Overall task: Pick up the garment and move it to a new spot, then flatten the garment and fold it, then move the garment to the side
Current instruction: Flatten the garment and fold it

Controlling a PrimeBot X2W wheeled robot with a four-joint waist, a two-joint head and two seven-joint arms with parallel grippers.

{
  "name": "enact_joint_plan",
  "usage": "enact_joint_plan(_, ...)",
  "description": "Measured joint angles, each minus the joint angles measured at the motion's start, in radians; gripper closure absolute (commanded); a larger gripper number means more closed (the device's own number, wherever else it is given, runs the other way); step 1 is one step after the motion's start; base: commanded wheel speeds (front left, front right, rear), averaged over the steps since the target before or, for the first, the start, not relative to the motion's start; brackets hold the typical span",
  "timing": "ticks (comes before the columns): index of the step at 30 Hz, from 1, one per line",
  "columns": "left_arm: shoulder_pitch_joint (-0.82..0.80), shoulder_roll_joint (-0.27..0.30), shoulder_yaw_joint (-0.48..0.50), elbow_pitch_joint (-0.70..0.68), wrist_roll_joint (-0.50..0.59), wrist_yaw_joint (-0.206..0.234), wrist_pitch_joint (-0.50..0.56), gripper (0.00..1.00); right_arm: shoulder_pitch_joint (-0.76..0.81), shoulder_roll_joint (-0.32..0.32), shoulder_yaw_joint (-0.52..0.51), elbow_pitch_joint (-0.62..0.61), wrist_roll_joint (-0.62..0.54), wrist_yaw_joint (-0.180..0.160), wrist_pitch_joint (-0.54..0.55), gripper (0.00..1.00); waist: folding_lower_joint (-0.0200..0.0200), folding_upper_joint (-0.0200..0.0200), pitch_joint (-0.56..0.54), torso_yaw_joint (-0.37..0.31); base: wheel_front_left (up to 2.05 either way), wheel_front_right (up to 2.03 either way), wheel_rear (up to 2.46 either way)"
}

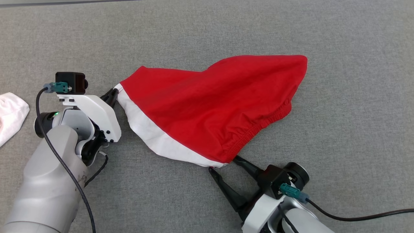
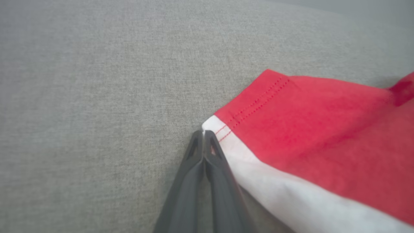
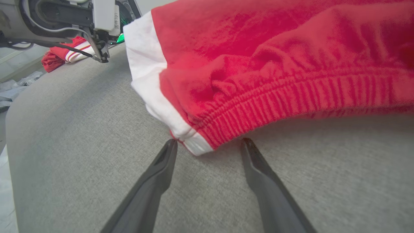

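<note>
spanning left hand [image 1: 113, 94] to right hand [image 1: 222, 163] lies garment [image 1: 207, 106].

Lab-like, grey fabric tabletop [image 1: 355, 48], spare clothes [image 3: 56, 58]

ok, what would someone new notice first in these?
The red garment with a white band, lying across the middle of the grey surface. The left end effector is shut on its white corner at the left. The right end effector is open, straddling the elastic waistband corner nearest the robot.
</note>
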State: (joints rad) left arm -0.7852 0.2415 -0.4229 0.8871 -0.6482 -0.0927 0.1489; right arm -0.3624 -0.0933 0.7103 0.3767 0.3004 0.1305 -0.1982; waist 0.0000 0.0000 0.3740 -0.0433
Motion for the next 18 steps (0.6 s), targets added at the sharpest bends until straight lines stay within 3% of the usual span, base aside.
enact_joint_plan(1,-0.002,-0.003,-0.001,0.007,0.000,-0.002,-0.008,1.00,-0.007,0.002,0.009,0.005,0.003,0.000,-0.006,0.61,0.0000,0.0000,-0.001,0.003,0.00,0.00,0.00)
enact_joint_plan(2,-0.003,-0.006,-0.002,0.013,0.000,-0.003,-0.018,1.00,-0.012,0.004,0.015,0.005,0.009,0.000,-0.013,1.00,0.0000,0.0000,-0.002,0.005,0.00,0.00,0.00)
enact_joint_plan(8,-0.007,-0.007,-0.011,0.043,0.013,-0.004,-0.088,1.00,-0.002,-0.006,0.001,-0.038,0.044,0.000,-0.035,1.00,0.0000,0.0000,-0.018,0.009,0.00,0.00,0.00)
enact_joint_plan(14,-0.004,-0.002,0.016,0.010,0.005,0.002,-0.192,1.00,0.053,-0.029,-0.106,-0.184,0.060,0.000,-0.036,1.00,0.0000,0.0000,-0.056,0.001,0.00,0.00,0.00)
enact_joint_plan(18,0.022,0.014,0.042,-0.073,-0.001,0.034,-0.264,1.00,0.083,-0.035,-0.215,-0.298,0.044,0.000,-0.020,1.00,0.0000,0.0000,-0.099,-0.006,0.00,0.00,0.00)
